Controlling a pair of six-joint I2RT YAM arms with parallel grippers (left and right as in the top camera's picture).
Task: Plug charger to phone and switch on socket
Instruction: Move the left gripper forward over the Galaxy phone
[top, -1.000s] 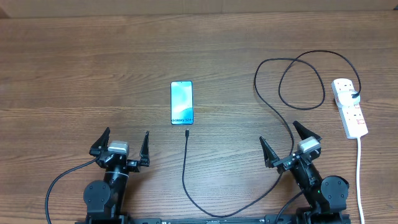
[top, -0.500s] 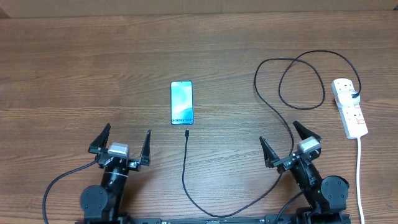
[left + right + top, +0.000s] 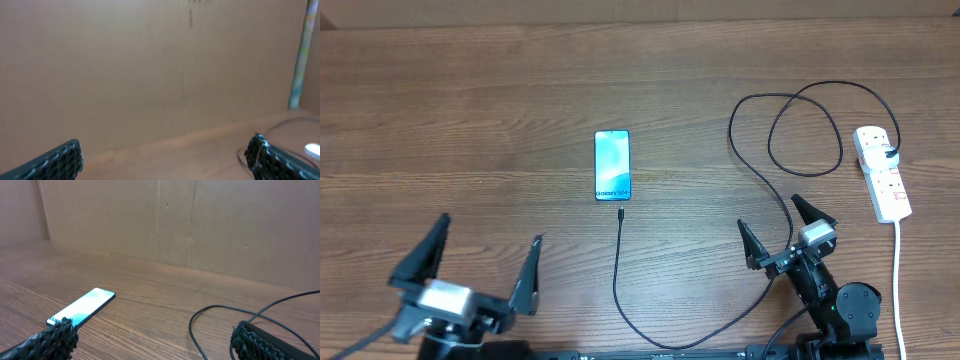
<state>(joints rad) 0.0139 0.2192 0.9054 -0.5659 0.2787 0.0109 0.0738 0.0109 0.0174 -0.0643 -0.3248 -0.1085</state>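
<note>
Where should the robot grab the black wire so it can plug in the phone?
Just behind the small plug tip of the long thin black charger cable, from straight above, pinching across it. That stretch lies flat and straight, its tip already pointing at the slim blue-screened phone.

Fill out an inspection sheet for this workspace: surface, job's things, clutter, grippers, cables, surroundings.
Surface: wooden table, bare wood grain.
Job's things: phone lies flat with its screen lit. The plug tip lies just short of the phone's near end, not inserted. The socket is at the table's right side, its switch state too small to tell.
Clutter: nothing seen.
Grippers: left gripper open and empty; right gripper open and empty.
Cables: charger runs from the tip toward the near edge, then right, and loops up to the socket. The white cord leaves the socket toward the near edge.
Surroundings: cardboard wall behind the table.
</note>
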